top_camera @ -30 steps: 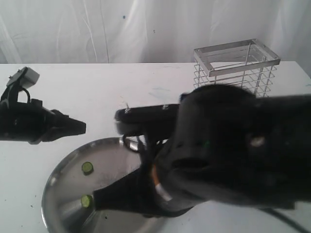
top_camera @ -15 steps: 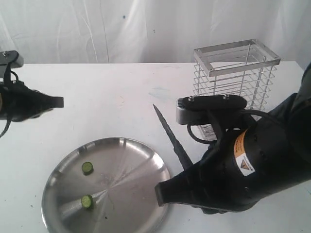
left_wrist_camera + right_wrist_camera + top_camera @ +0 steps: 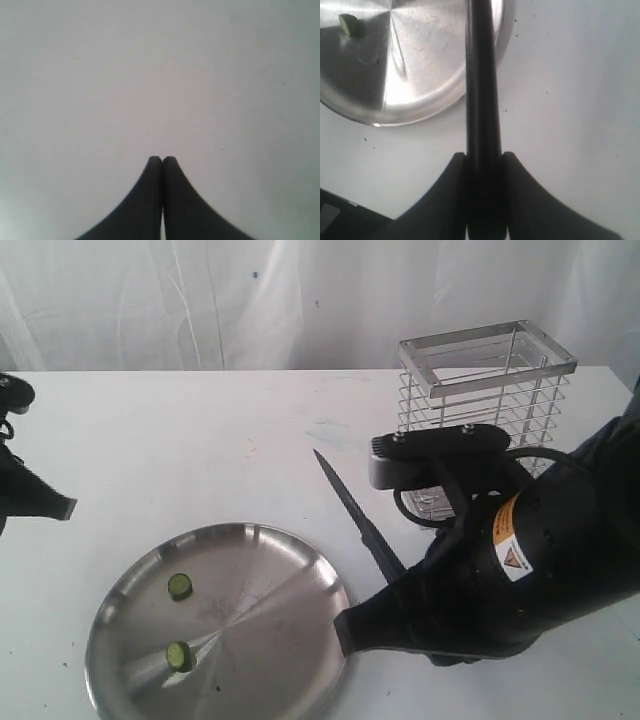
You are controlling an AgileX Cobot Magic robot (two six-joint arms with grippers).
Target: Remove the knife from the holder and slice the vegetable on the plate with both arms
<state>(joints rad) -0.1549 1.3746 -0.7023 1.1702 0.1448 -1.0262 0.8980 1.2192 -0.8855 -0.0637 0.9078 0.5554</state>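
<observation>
Right end effector gripping the knife by its handle, blade just right of the plate, my left end effector closed, empty

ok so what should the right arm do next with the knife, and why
Probably lift the knife toward the holder. The right gripper is clamped on its handle with the blade beside the plate, only two green slices lie on it, no uncut piece shows, and the left gripper sits shut far aside.

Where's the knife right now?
In the exterior view the knife is just right of the plate, clamped in the right gripper, blade tip left of the holder.
</observation>
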